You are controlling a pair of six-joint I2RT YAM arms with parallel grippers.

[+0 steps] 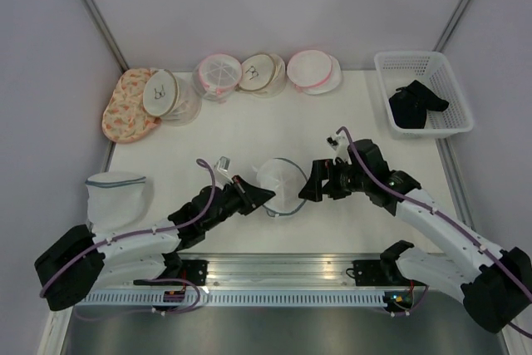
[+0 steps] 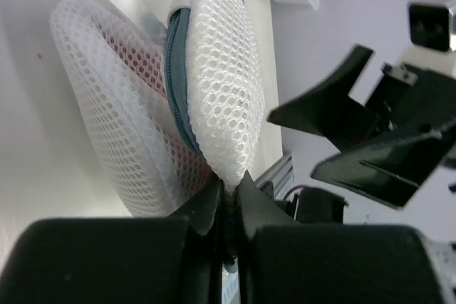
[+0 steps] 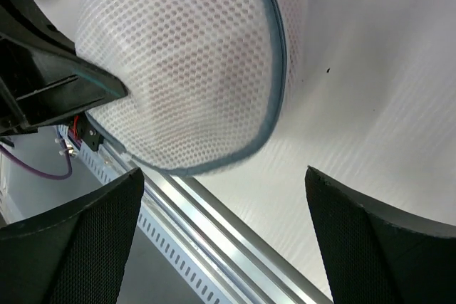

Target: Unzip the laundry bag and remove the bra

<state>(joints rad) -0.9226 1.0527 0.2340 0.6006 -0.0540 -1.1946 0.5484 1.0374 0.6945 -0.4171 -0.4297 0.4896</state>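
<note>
Over the table (image 1: 249, 130), the left end effector (image 2: 228, 184) pinches the bag (image 2: 221, 69); the right end effector (image 3: 224, 229) gapes. A zipper (image 2: 177, 87) tug could break that pinch.

Laundry bag (image 1: 281, 182): white honeycomb mesh dome, grey-blue zip trim round the rim; near-centre of counter, tipped on edge; rim pinched in left fingers (image 2: 206, 208); pinkish bra (image 2: 132, 58) inside, faint through the mesh.

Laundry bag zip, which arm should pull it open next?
Probably right. The left tool is shut on the laundry bag, anchoring it; the right tool is open and free beside it.
</note>
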